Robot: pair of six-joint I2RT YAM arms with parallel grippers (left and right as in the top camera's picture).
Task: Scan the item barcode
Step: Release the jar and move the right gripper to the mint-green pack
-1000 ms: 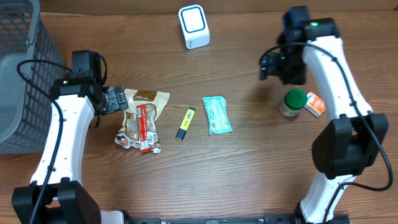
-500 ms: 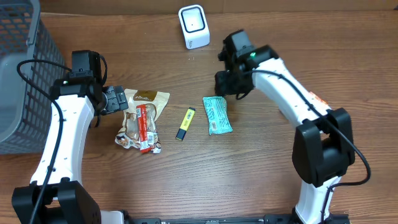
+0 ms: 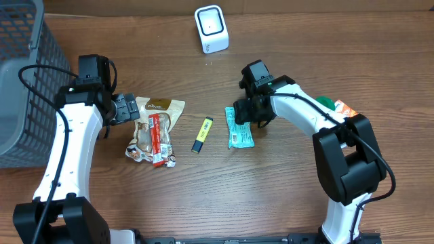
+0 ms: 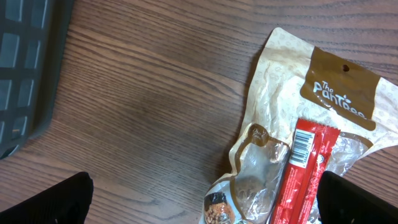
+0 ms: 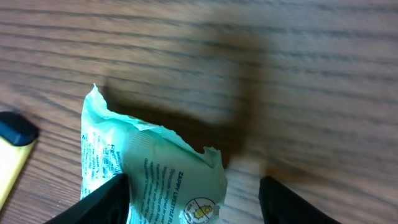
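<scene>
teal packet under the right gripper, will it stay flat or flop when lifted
Probably floppy: the teal packet is thin film with a crinkled, jagged end, so it would likely droop from a pinch at one end. It looks flat and light, so a nudge from the right gripper may slide it across the wood table rather than roll.
</scene>
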